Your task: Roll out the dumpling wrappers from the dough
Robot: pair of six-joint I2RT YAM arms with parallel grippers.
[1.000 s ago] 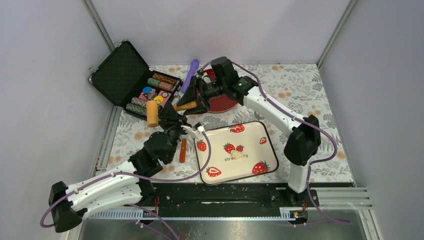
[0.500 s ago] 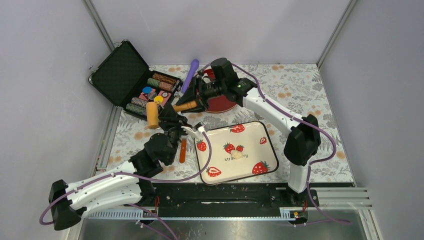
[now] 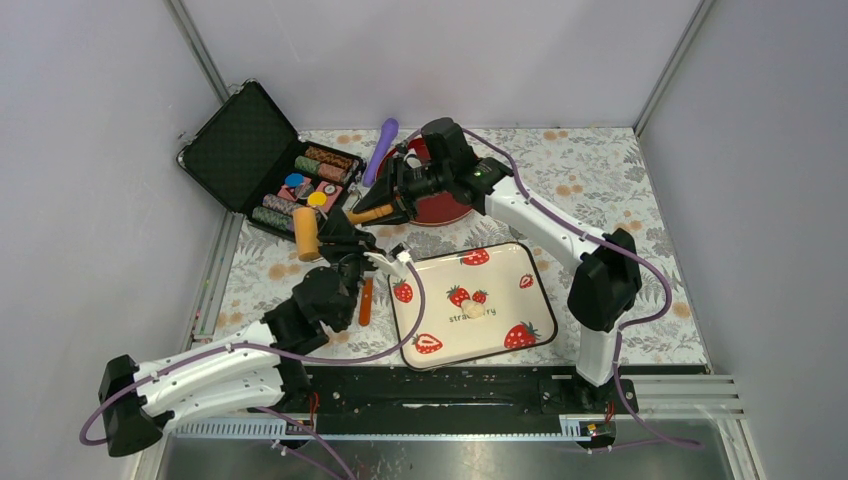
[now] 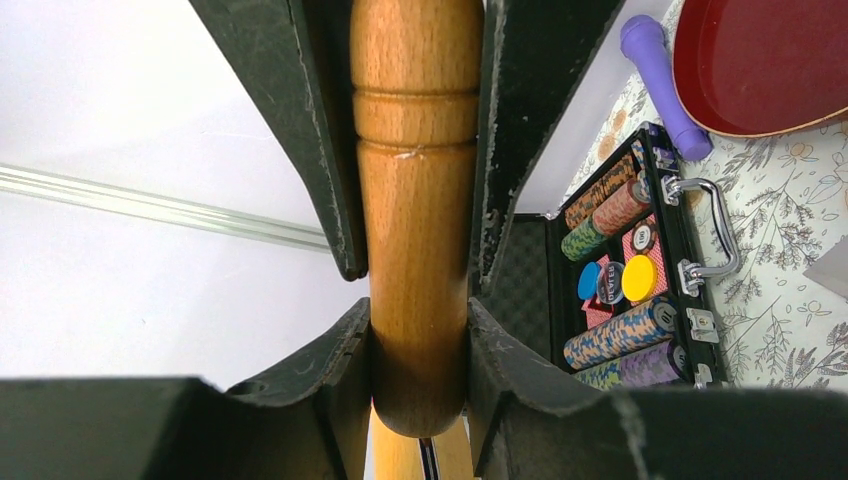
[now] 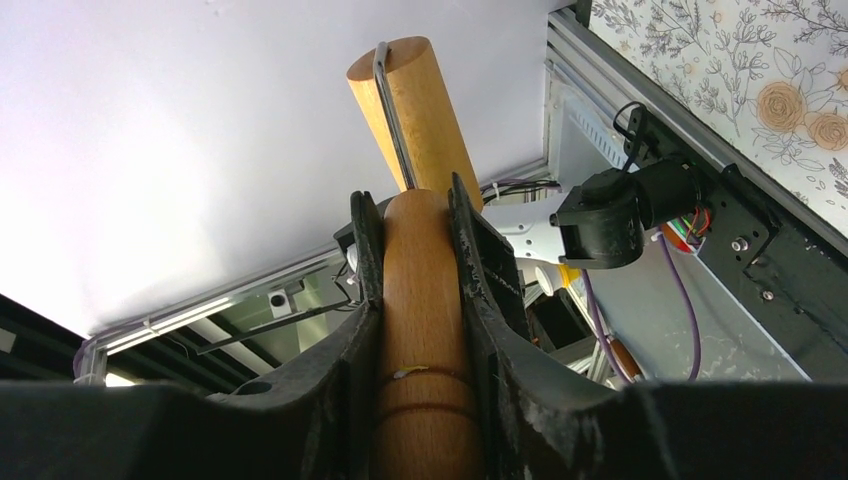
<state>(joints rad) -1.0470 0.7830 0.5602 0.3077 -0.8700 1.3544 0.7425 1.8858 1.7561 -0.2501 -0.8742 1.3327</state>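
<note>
The wooden roller (image 3: 305, 232) hangs above the table's left part, its handle (image 3: 370, 212) pointing right. My left gripper (image 3: 345, 238) is shut on that handle, which fills the gap between its jaws (image 4: 415, 150). My right gripper (image 3: 388, 207) comes in from the right and is shut on the same handle (image 5: 412, 210), the roller's barrel (image 5: 405, 100) showing beyond its fingertips. The dough (image 3: 474, 309), a small pale lump, lies in the middle of the strawberry tray (image 3: 540, 290), away from both grippers. No dumpling wrappers are in view.
An open black case of poker chips (image 3: 300, 180) sits at the back left. Under the right wrist lies a red plate (image 3: 445, 205), with a purple tool (image 3: 381, 148) at its left. An orange-brown stick (image 3: 365, 300) lies left of the tray.
The right gripper's jaws have narrowed onto the roller's handle. The roller and both arms have barely shifted.
</note>
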